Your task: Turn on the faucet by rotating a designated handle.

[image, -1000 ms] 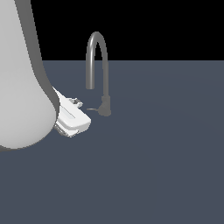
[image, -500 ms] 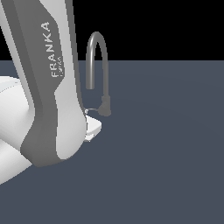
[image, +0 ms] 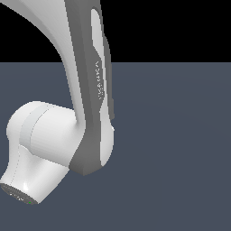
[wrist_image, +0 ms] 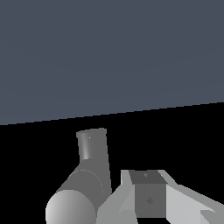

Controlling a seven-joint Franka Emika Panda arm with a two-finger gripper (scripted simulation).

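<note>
While the big white and grey robot arm (image: 85, 113) fills the exterior view, it hides the faucet there. In the wrist view, a thick grey part of the faucet (wrist_image: 85, 183) shows close up, with a short round tube standing up from a fatter rounded piece. Just beside it sits one light grey finger (wrist_image: 146, 197) of the tool. I cannot tell if the tool is open or closed. The thin handle cannot be made out. The dark blue-grey surface (image: 180, 158) spreads behind.
</note>
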